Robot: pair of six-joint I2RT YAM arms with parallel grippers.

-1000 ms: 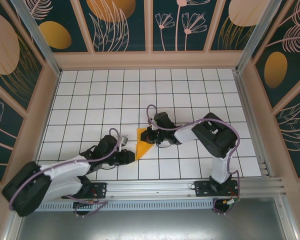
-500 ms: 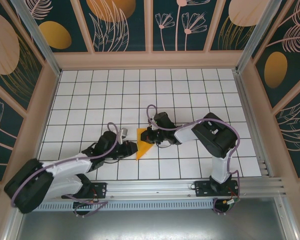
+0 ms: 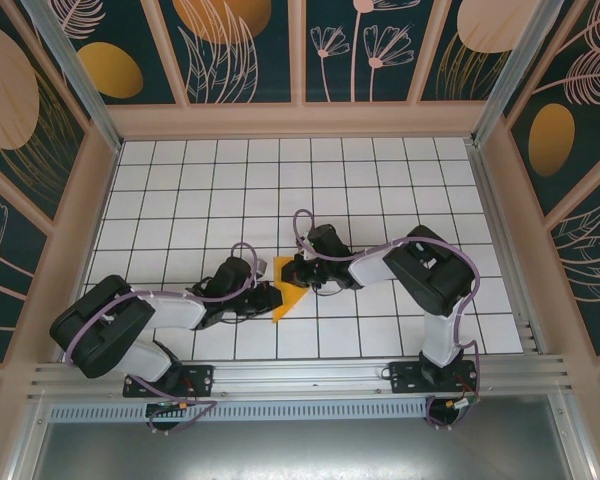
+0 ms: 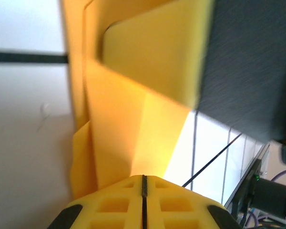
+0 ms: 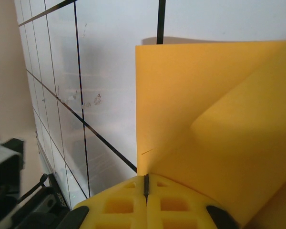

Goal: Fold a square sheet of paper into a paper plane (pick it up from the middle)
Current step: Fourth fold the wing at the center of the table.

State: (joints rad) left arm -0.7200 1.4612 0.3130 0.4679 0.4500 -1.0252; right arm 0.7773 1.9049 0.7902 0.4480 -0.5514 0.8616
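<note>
Orange-yellow and partly folded, the square sheet of paper (image 3: 289, 296) lies flat on the white grid table (image 3: 180, 200) in the top view, narrowing to a point at its near end. The left gripper (image 3: 271, 298) sits on the sheet's left edge. The right gripper (image 3: 293, 272) rests on its far corner.

From the left wrist, the left gripper (image 4: 143, 183) has its yellow fingers pressed together, tips against the paper (image 4: 119, 119). Overlapping flaps run away from the tips, and whether a layer is pinched between them cannot be told. A dark block (image 4: 250, 62), probably the other gripper, stands beyond the sheet's far end.

From the right wrist, the right gripper (image 5: 145, 183) is likewise closed, its tips at the paper (image 5: 214, 109), where a diagonal flap lies over the lower layer.

The sheet looks very light, thin and limp. It will probably slide on the smooth tiles and crumple if squeezed hard, so it seems best pinned flat at one spot while a free edge near the crease is pinched and turned over.

A second ago the left gripper lay just left of the sheet's near point, its jaws parted. It has since moved in onto the left edge and closed, hiding part of that edge. The right gripper and the sheet have not shifted.
</note>
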